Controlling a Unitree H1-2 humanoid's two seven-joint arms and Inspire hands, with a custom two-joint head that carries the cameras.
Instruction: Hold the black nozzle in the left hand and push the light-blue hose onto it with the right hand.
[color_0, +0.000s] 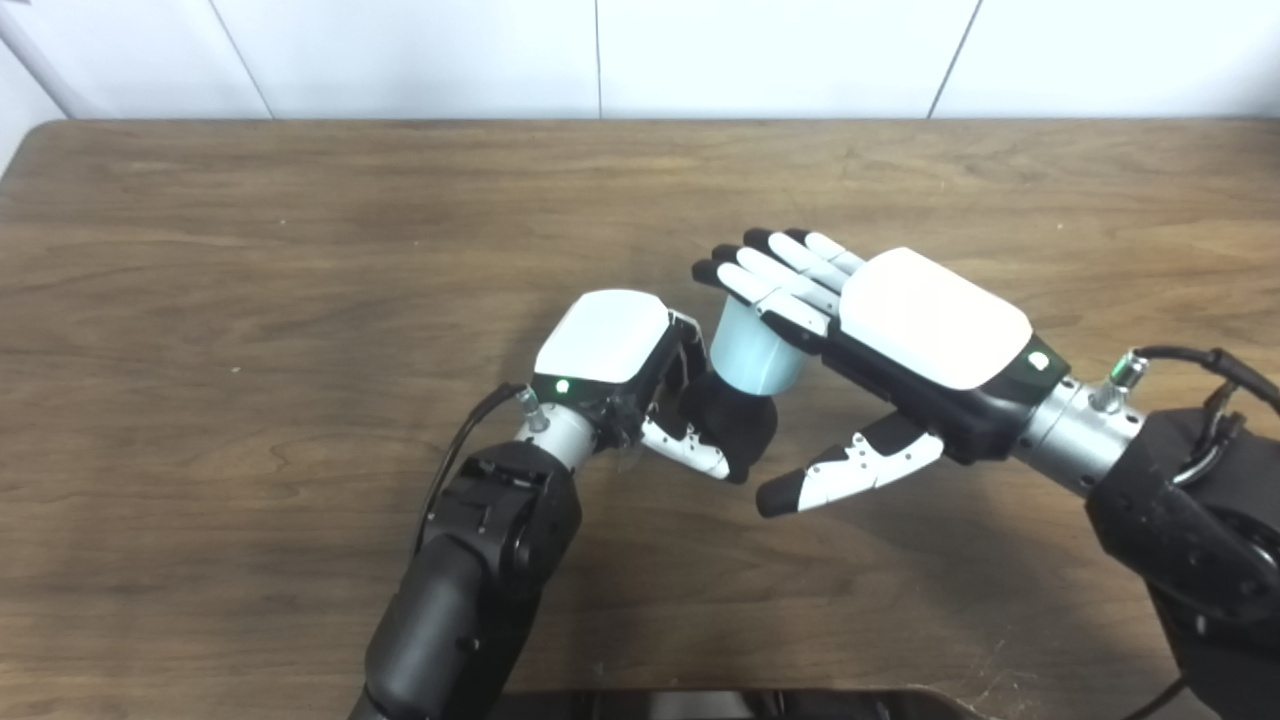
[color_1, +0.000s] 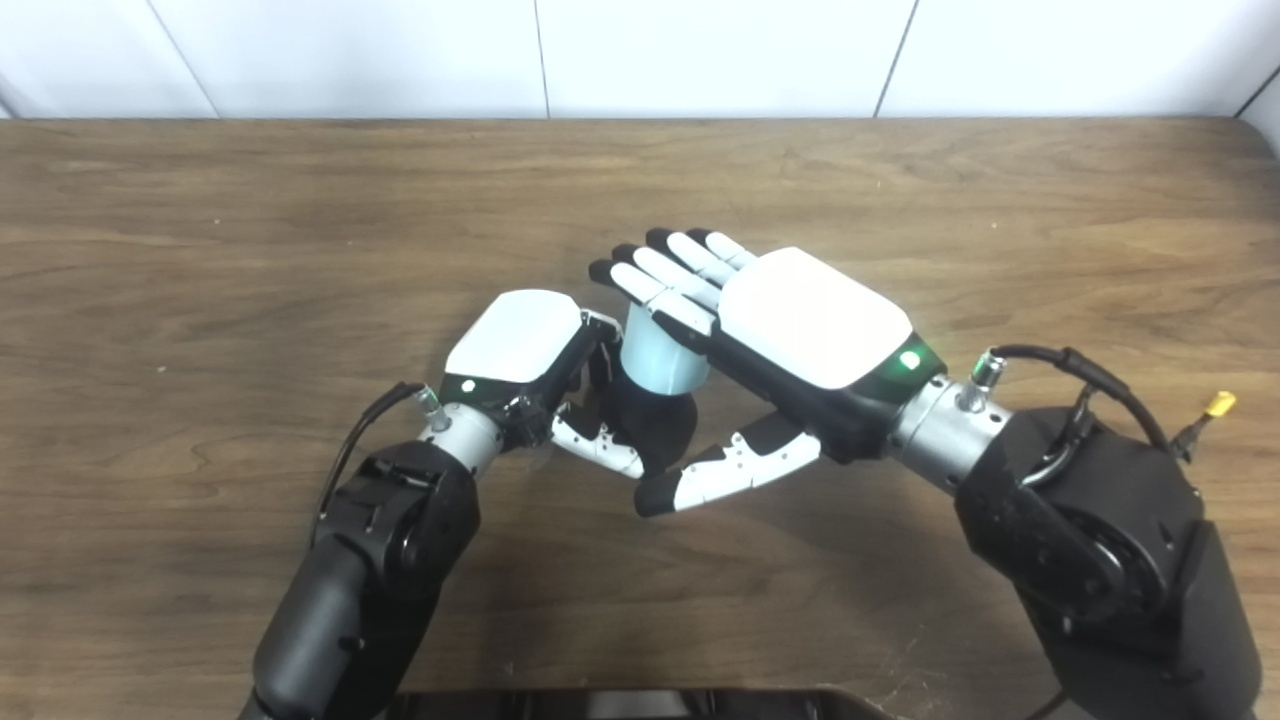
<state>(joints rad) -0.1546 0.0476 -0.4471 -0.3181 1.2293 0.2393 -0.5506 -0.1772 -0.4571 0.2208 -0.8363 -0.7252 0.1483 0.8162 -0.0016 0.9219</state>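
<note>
At table centre: left hand (color_0: 640, 375), curled around black nozzle (color_0: 735, 425), bracing it upright. Light-blue hose (color_0: 752, 350) seated atop nozzle, touching. Right hand (color_0: 880, 340), fingers spread flat over hose top, thumb apart, holding nothing; likely pressing down. Wooden table (color_0: 300, 250) beneath.

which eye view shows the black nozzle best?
Left eye view, narrowly. The black nozzle shows below the light-blue hose, held in the left hand, with table visible between it and the right hand's thumb. In the right eye view that thumb crosses in front of the nozzle's lower edge, hiding part of it.
</note>
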